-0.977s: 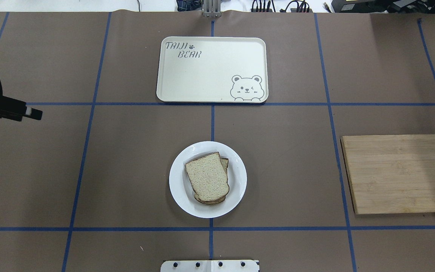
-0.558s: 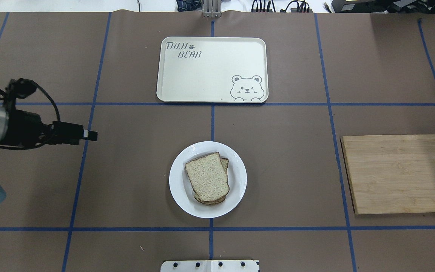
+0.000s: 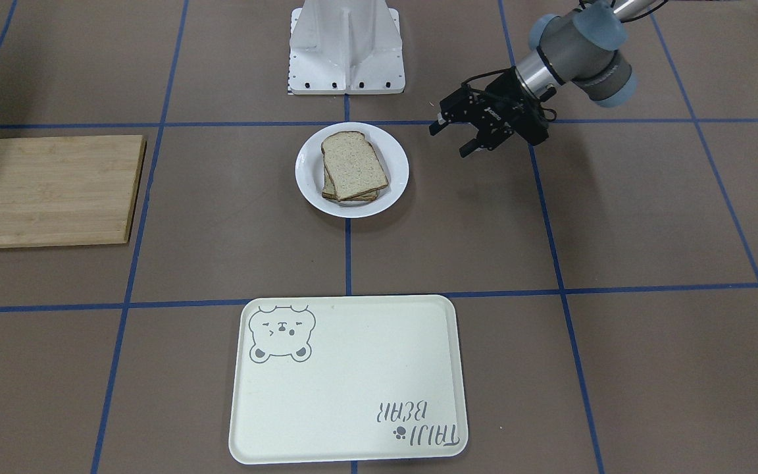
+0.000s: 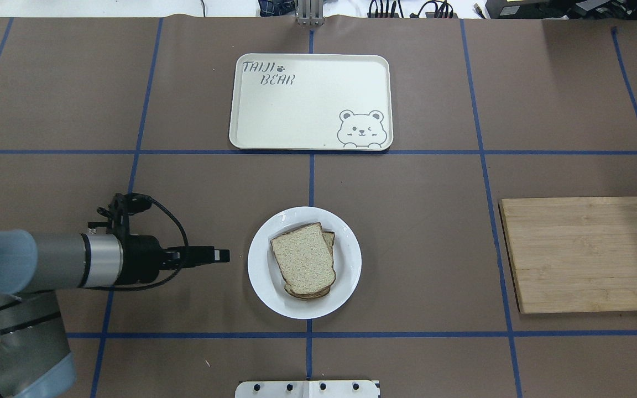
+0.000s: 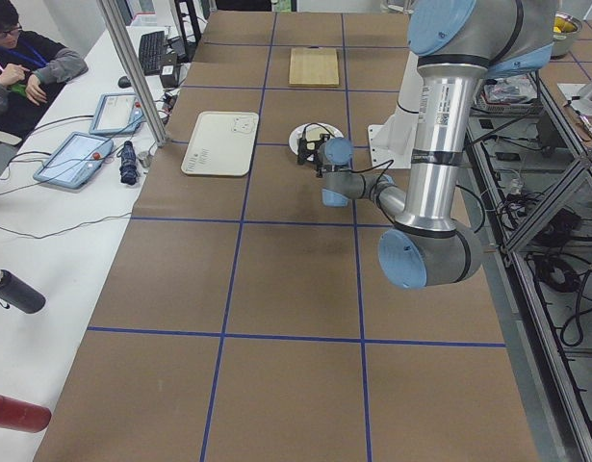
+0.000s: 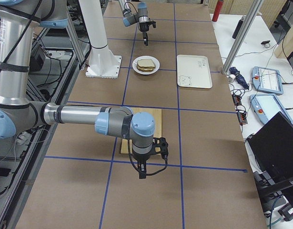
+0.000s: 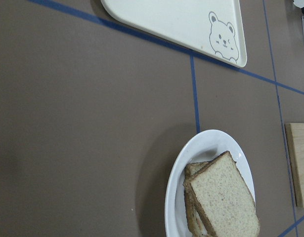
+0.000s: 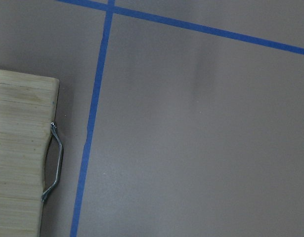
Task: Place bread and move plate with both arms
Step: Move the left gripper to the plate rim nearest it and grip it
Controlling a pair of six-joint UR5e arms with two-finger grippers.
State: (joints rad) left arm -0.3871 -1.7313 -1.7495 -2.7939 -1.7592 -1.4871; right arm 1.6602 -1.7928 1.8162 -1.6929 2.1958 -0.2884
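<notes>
Step in hand, by judgement: approach. The plain brown-crusted bread slice [image 4: 303,257] topped a stack on the round glossy white plate [image 4: 260,279], lower centre of the overhead view. The black left gripper [image 4: 222,255], jaws apparently parted, stood near the plate's left rim. The black right gripper [image 6: 142,172] state could not be told. The next move called for closing on the top slice alone
</notes>
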